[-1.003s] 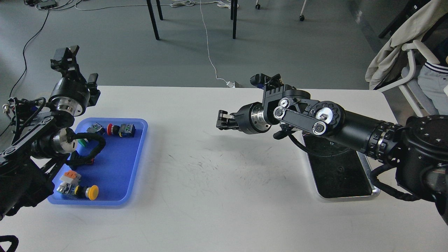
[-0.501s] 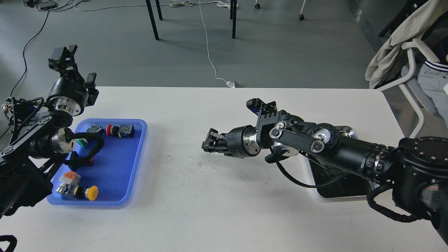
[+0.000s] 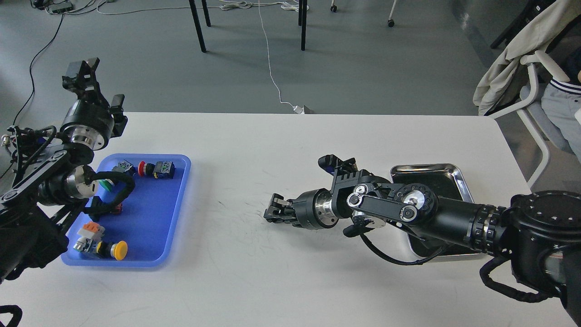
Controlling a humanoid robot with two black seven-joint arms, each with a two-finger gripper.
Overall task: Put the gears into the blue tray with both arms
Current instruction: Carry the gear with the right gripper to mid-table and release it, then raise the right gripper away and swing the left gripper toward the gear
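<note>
The blue tray (image 3: 150, 218) lies at the table's left side and holds several push-button switches with coloured caps. I can make out no gears anywhere in the head view. My left gripper (image 3: 84, 68) is raised above the table's far left corner, behind the tray, its two prongs apart with nothing between them. My right gripper (image 3: 272, 211) hangs low over the middle of the table, pointing left toward the blue tray and well short of it. Its dark fingers sit close together, and I cannot see whether they hold anything.
A shiny steel tray (image 3: 426, 167) with a dark inside lies at the right, partly covered by my right forearm. Bare scuffed tabletop (image 3: 227, 236) lies between the two trays. A chair with a jacket (image 3: 513, 59) stands beyond the right edge.
My right arm has swung toward me across the steel tray and dropped toward the tabletop, uncovering the tray's far rim. The left arm has hardly moved.
</note>
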